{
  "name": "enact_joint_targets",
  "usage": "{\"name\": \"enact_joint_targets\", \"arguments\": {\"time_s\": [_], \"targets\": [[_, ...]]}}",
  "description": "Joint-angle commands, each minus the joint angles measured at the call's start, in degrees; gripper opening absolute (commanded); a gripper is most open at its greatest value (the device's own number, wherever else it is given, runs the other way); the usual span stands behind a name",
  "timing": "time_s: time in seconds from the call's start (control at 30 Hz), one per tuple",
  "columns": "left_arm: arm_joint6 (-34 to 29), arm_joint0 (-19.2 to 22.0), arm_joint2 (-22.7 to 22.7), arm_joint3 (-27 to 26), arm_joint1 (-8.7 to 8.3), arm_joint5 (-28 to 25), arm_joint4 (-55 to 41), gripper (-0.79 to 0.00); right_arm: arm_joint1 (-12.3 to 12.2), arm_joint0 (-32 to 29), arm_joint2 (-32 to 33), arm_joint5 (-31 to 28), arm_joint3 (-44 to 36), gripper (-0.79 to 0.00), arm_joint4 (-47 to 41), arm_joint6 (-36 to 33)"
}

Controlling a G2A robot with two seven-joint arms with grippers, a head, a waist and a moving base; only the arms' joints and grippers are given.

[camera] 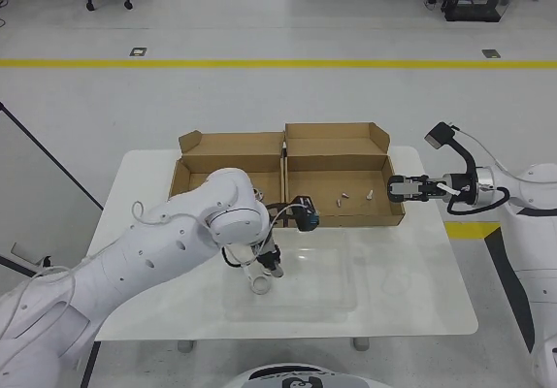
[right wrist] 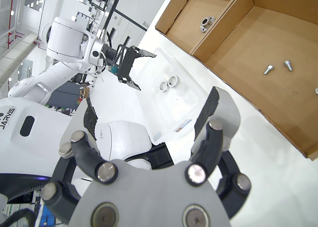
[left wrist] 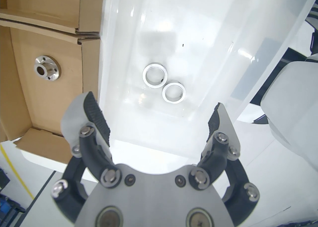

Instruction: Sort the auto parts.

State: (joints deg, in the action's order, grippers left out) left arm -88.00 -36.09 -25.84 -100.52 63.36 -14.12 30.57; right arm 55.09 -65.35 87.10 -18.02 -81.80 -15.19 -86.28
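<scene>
Two metal rings (left wrist: 155,78) (left wrist: 174,92) lie side by side, touching, in a clear plastic tray (left wrist: 270,29). My left gripper (left wrist: 154,103) hangs open just above them, over the tray's left end (camera: 262,270). A metal flange (left wrist: 47,68) sits in the left cardboard box (camera: 228,179). Three bolts (right wrist: 268,69) (right wrist: 287,65) lie in the right cardboard box (camera: 346,184). My right gripper (camera: 392,186) is open and holds nothing, at the right box's right wall. In the right wrist view, the open left gripper (right wrist: 135,70) shows beside the rings (right wrist: 169,82).
The two boxes stand side by side at the table's back, flaps folded outward. The tray (camera: 342,291) lies in front of them near the table's front edge. Bare white tabletop (camera: 424,281) stretches to the right of the tray.
</scene>
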Motion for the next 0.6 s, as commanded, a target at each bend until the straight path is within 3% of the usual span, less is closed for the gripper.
{"name": "enact_joint_targets", "arguments": {"time_s": [0.0, 0.13, 0.2, 0.23, 0.43, 0.57], "targets": [[0.0, 2.6, 3.0, 0.4, 0.22, 0.1, -2.8, 0.000, 0.0, 0.0, 0.0, 0.0, 0.0, 0.000, 0.0, 0.0], [0.0, 6.8, 8.0, 2.4, 0.65, 1.3, -6.4, 0.000, 0.0, 0.0, 0.0, 0.0, 0.0, 0.000, 0.0, 0.0], [0.0, 7.5, 8.8, 2.7, 0.90, 1.0, -8.6, -0.126, 0.0, 0.0, 0.0, 0.0, 0.0, 0.000, 0.0, 0.0], [0.0, 7.7, 9.0, 2.9, 0.96, 1.0, -8.8, -0.129, 0.0, 0.0, 0.0, 0.0, 0.0, 0.000, 0.0, 0.0], [0.1, 7.5, 11.3, 3.6, 1.60, -0.4, -7.9, -0.326, 0.0, 0.0, 0.0, 0.0, 0.0, 0.000, 0.0, 0.0], [0.4, 6.9, 12.3, 4.3, 1.97, -2.5, -5.7, -0.394, 0.0, 0.0, 0.0, 0.0, 0.0, 0.000, 0.0, 0.0]]}}
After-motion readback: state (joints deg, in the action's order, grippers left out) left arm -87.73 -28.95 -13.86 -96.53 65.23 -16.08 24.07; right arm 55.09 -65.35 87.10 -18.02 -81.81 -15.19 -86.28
